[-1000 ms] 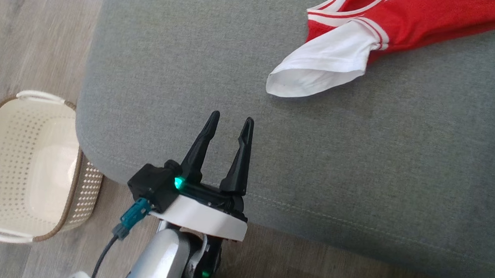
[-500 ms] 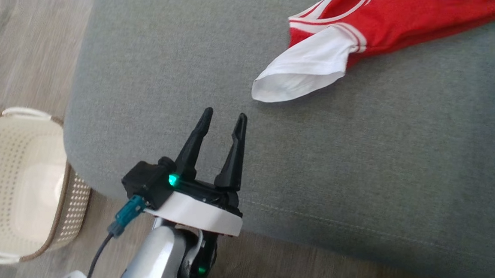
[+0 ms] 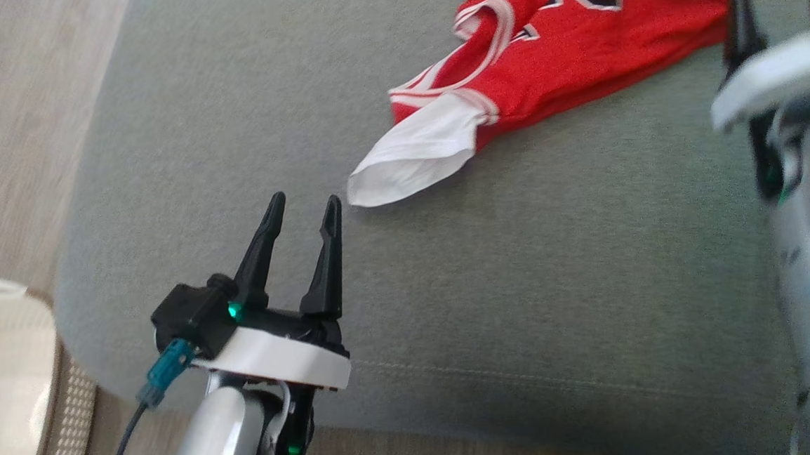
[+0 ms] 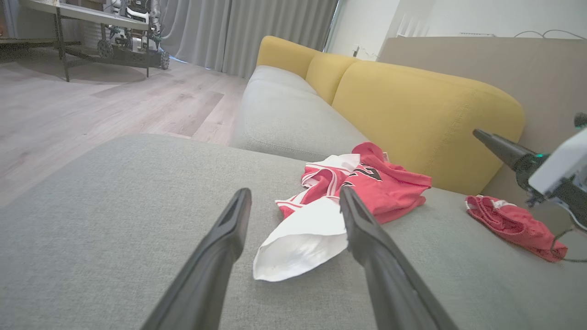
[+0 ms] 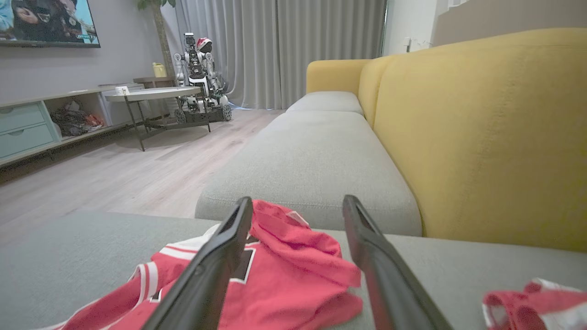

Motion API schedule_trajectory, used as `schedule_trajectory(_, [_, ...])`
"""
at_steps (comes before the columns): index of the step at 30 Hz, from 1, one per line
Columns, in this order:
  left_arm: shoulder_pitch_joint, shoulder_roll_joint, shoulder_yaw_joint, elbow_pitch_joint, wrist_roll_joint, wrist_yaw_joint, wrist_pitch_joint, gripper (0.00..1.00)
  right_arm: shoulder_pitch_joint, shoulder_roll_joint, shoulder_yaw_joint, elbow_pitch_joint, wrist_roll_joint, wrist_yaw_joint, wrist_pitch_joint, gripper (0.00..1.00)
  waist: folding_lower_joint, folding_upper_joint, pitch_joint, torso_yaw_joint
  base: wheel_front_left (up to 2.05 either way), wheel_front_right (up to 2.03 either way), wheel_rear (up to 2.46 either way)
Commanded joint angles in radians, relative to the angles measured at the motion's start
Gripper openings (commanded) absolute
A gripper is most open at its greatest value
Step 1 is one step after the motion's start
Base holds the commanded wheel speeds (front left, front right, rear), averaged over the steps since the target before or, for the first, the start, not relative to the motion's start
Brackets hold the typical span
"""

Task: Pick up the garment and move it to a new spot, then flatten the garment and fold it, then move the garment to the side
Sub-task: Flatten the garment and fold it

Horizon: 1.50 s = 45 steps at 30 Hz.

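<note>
While hovering by the crumpled jersey (image 3: pixel 576 41) on the sofa (image 3: pixel 521 284), holding nothing in wide-spread left fingers (image 3: pixel 265 236) or right fingers (image 5: pixel 220 256); yet to flatten, fold, shift aside.

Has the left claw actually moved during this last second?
Yes. Judged against the front seam of the grey cushion, the left gripper has risen a little.

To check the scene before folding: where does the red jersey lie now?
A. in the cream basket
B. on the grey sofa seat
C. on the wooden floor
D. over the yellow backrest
B: the red jersey lies crumpled on the grey sofa seat, before the open left end effector.
</note>
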Motion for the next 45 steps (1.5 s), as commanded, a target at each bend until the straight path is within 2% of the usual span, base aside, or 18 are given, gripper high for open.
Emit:
schedule_trajectory(1, [-0.007, 0.008, 0.044, -0.026, 0.012, -0.001, -0.005, 1.0, 0.037, 0.024, 0.029, -0.081, 0.032, 0.007, -0.009, 1.0, 0.0, 0.0, -0.047, -0.05, 0.0, 0.0, 0.0])
schedule_trajectory(5, [0.009, 0.008, 0.062, -0.019, 0.025, -0.006, -0.005, 1.0, 0.221, 0.057, 0.034, -0.219, 0.101, 0.007, -0.009, 1.0, 0.0, 0.0, -0.075, -0.084, 0.0, 0.0, 0.0])
schedule_trajectory(12, [0.027, 0.008, 0.073, -0.015, 0.041, -0.015, -0.005, 1.0, 0.462, 0.102, 0.029, -0.395, 0.137, 0.007, -0.009, 1.0, 0.0, 0.0, -0.091, -0.118, 0.0, 0.0, 0.0])
schedule_trajectory(17, [0.041, 0.008, 0.057, -0.005, 0.049, -0.021, -0.005, 1.0, 0.556, 0.11, 0.04, -0.443, 0.151, 0.007, -0.009, 1.0, 0.0, 0.0, -0.089, -0.127, 0.0, 0.0, 0.0])
schedule_trajectory(22, [0.045, 0.008, 0.047, -0.001, 0.049, -0.021, -0.005, 1.0, 0.579, 0.111, 0.056, -0.455, 0.171, 0.007, -0.009, 1.0, 0.0, 0.0, -0.089, -0.127, 0.0, 0.0, 0.0])
schedule_trajectory(33, [0.023, 0.008, 0.03, -0.018, 0.041, -0.023, -0.005, 1.0, 0.526, 0.111, 0.024, -0.437, 0.144, 0.007, -0.007, 1.0, 0.0, 0.0, -0.032, -0.095, 0.0, 0.0, 0.0])
schedule_trajectory(41, [-0.029, 0.008, 0.006, -0.025, 0.03, -0.029, -0.005, 1.0, 0.265, 0.111, -0.105, -0.263, 0.112, 0.007, 0.091, 1.0, 0.0, 0.0, 0.081, -0.045, 0.0, 0.0, 0.0])
schedule_trajectory(45, [-0.052, 0.008, -0.004, -0.028, 0.016, -0.027, -0.005, 1.0, 0.129, 0.108, -0.194, -0.16, 0.049, 0.007, 0.125, 1.0, 0.0, 0.0, 0.128, -0.012, 0.0, 0.0, 0.0])
